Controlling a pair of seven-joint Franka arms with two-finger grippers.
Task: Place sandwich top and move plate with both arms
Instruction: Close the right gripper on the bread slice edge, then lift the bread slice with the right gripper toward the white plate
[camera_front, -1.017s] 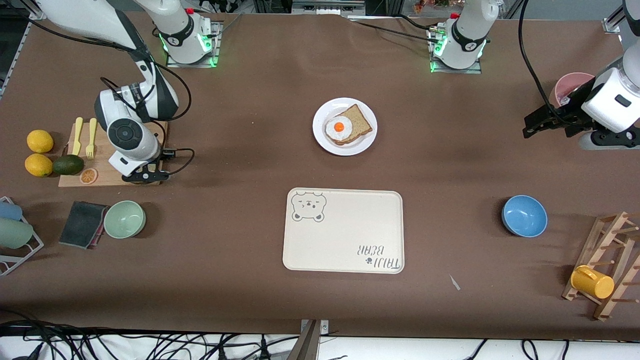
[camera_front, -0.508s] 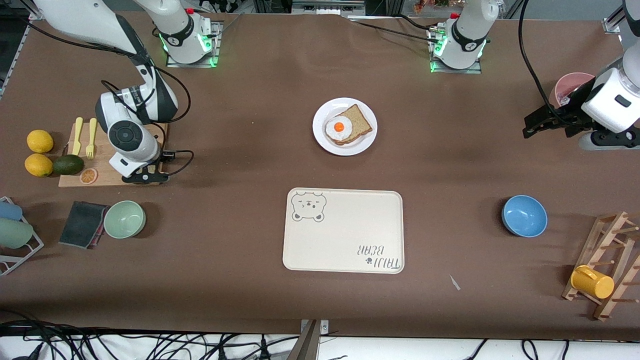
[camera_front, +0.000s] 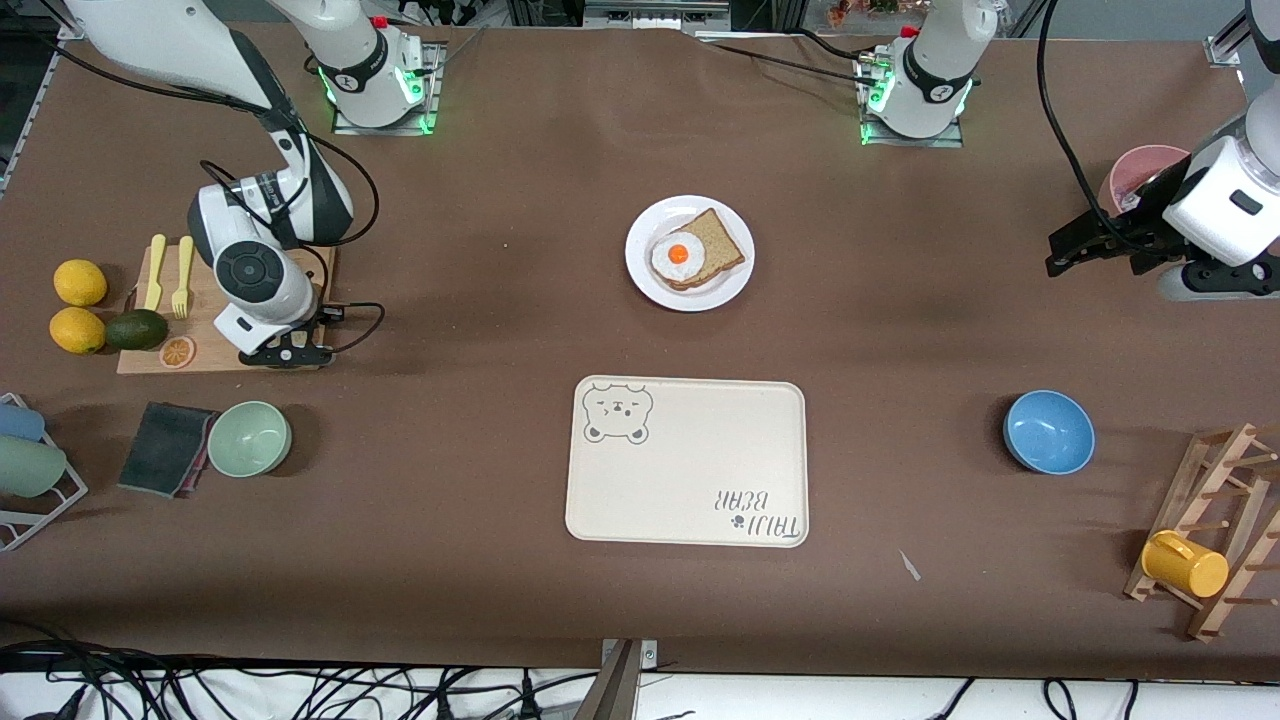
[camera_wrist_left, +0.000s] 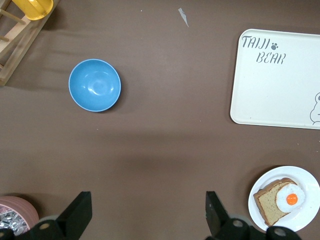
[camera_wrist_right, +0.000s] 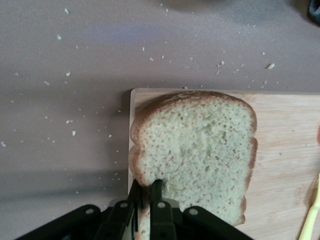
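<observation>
The sandwich top (camera_wrist_right: 200, 145), a light speckled bread slice, lies on the wooden cutting board (camera_wrist_right: 285, 150). My right gripper (camera_wrist_right: 146, 187) is shut on its crust edge at the board's corner. In the front view the right gripper (camera_front: 285, 352) sits low on the board (camera_front: 200, 345) and hides the slice. The white plate (camera_front: 700, 298) stands mid-table with a darker bread slice (camera_front: 722, 240) and a fried egg (camera_front: 678, 256) on it. It also shows in the left wrist view (camera_wrist_left: 306, 176). My left gripper (camera_front: 1058, 252) is open and empty and waits above bare table beside a pink cup (camera_front: 1140, 170).
The cream bear tray (camera_front: 690, 470) lies nearer the front camera than the plate. A blue bowl (camera_front: 1048, 432) and a rack with a yellow cup (camera_front: 1185, 563) are at the left arm's end. A green bowl (camera_front: 249, 438), lemons (camera_front: 79, 282) and an avocado (camera_front: 136, 329) surround the board, and a yellow fork and knife lie on it.
My right arm has shifted very slightly over the cutting board. The left arm and the plate have not moved.
</observation>
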